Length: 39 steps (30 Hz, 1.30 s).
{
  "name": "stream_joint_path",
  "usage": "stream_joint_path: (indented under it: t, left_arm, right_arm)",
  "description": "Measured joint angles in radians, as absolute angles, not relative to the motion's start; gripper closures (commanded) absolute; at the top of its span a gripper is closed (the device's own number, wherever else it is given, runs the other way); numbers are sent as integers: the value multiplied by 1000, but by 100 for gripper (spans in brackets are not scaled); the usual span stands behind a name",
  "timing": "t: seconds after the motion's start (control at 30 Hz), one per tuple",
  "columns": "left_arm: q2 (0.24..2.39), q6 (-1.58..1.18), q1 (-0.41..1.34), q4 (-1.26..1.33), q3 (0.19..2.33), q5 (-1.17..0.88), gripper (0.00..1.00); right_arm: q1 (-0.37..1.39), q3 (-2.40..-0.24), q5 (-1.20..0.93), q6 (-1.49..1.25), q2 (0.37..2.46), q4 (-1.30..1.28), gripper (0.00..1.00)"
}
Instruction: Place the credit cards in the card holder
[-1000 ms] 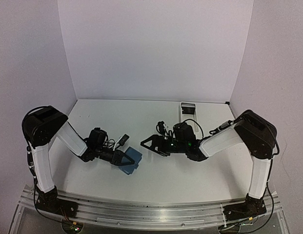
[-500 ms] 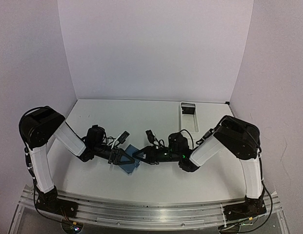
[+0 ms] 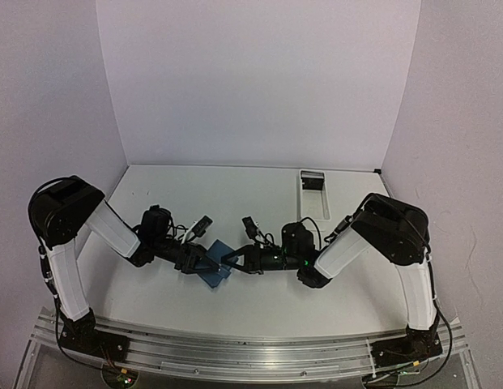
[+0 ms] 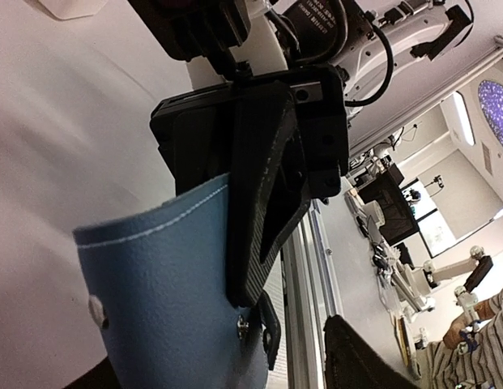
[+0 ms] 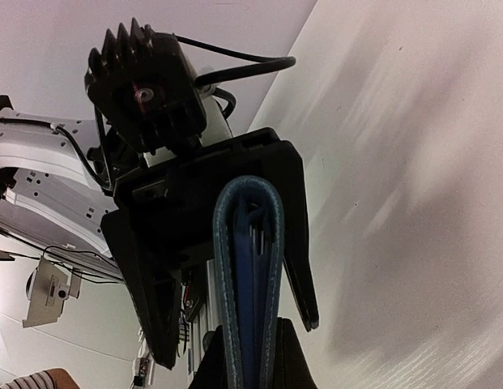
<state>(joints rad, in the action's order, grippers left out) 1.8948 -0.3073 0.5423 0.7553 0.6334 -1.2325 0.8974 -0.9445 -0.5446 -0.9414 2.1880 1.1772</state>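
Note:
The card holder (image 3: 218,264), blue and folded, hangs just above the table between my two grippers. My right gripper (image 3: 235,261) is shut on its right side. In the right wrist view the card holder (image 5: 247,259) stands edge-on, pinched between my right gripper (image 5: 248,361). Thin edges show inside the fold; I cannot tell whether they are credit cards. No loose credit cards are in view. My left gripper (image 3: 200,260) is open around the holder's left side. In the left wrist view the card holder (image 4: 162,300) lies inside my open left gripper (image 4: 227,356), with a gap to the right finger (image 4: 360,356).
A long white tray (image 3: 313,185) lies at the back right of the table (image 3: 235,194). White walls close in the back and both sides. Both forearms stretch low across the middle of the table, and the aluminium rail (image 3: 251,348) runs along the near edge.
My right gripper came in from the right and shut on the card holder. My left gripper, which had been shut on the holder, has opened around it.

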Motion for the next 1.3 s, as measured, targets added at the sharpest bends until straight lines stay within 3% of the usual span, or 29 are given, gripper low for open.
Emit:
stream_joint_path:
  t: [0.3,0.47,0.6,0.67,0.8,0.87,1.1,1.3]
  left_arm:
    - [1858,-115,530,603,637,-1238,31]
    - [1834,-36,546,521,647,-1137,24]
    - [1735,3,459,493,640,-1069,23]
    - [1672,50,412,449,650,-1047,26]
    - [1594,142,375,321,716,-1038,51]
    - [1573,168,394,251,751,-1039,57]
    - [1680,84,541,56,804,-1006,49]
    - [1784,87,586,-50,832,-992,55]
  right_arm:
    - [899,-944,-540,-994,2188,1177,100]
    - [904,-940,-515,-1018,2186,1176,100]
    - [905,-916,-471,-1027,2179,1146,100]
    - [905,-913,-452,-1027,2178,1127,100]
    - [905,-913,-433,-1024,2178,1098,100]
    - [905,-913,-427,-1019,2178,1084,100]
    - [905,-931,-438,-1011,2178,1026,100]
    - [905,-938,-446,-1007,2178,997,100]
